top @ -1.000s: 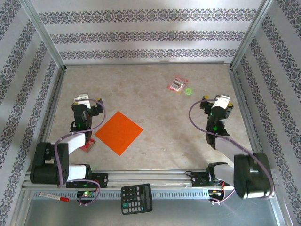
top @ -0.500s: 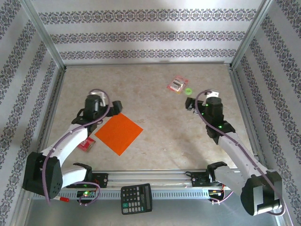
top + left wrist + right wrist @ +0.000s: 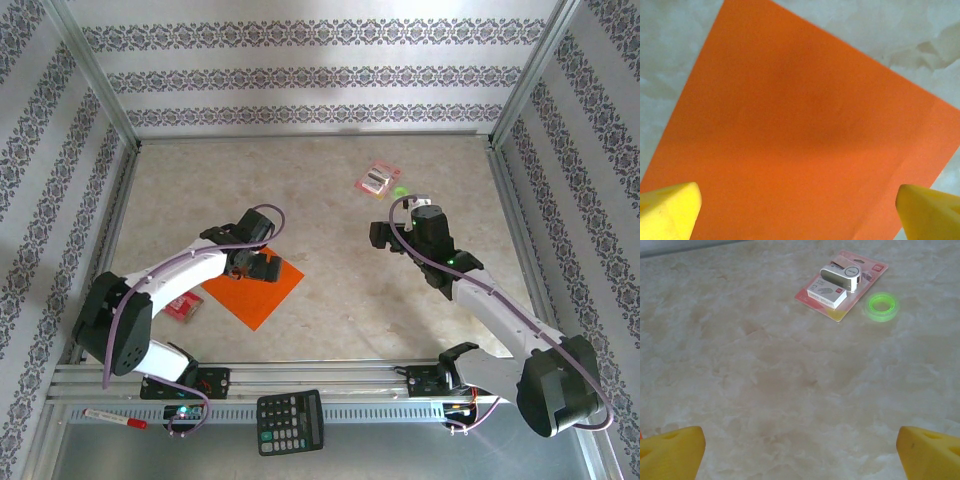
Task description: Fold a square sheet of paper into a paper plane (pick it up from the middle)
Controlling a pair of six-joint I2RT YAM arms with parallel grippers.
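Left gripper point(image 3: 262, 265) point(image 3: 799, 212): fingers spread wide and holding nothing, hanging low over the orange paper.
Square sheet of paper point(image 3: 250, 297) point(image 3: 800, 115): lies flat on the table right under the left gripper, reaching out past both yellow fingertips point(image 3: 667, 210). One corner points away ahead of them. The tips do not touch it.
Right gripper point(image 3: 380, 238) point(image 3: 800, 452): also spread wide and empty, above bare table, well apart from the sheet.
Ahead of the right gripper: a pink-red packet point(image 3: 379, 180) point(image 3: 840, 284), with a green ring point(image 3: 401, 193) point(image 3: 882, 305) just beside it on the right.
Surface: beige marbled tabletop point(image 3: 330, 200), matt. A soft shadow falls on the sheet below the left gripper.
Room: walls point(image 3: 300, 70) papered white with grey ornamental bands on three sides, and metal posts at the corners.
Behind both grippers: a black calculator point(image 3: 290, 421) and a red marker point(image 3: 115, 418) on the near metal ledge.
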